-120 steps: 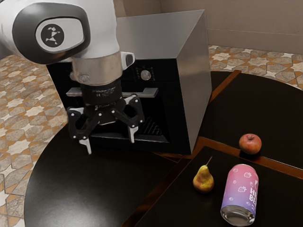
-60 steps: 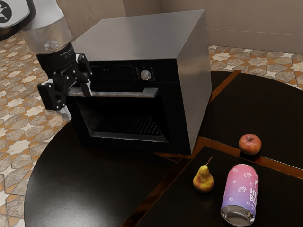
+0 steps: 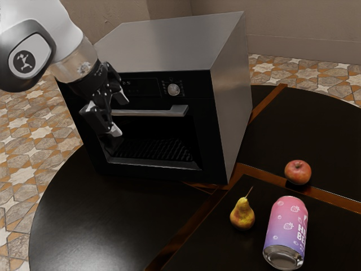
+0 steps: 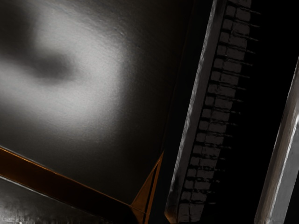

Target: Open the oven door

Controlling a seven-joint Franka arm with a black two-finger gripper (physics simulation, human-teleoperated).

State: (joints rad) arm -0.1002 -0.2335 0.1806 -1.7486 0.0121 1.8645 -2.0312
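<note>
Gripper (image 3: 119, 116) at the exterior view's left part of the oven (image 3: 169, 48) front, fingers wide apart, nothing clamped. Handle (image 3: 161, 113) runs between them across the oven's front; can't tell if they touch it. Oven door (image 3: 206, 138) shut, flush on the oven's front. Pear (image 3: 242, 216), then can (image 3: 286, 228), then apple (image 3: 298, 173), all standing apart from the oven.

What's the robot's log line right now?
black two-finger gripper: open | position: near long silver bar handle | black-fronted oven door: shut
</note>
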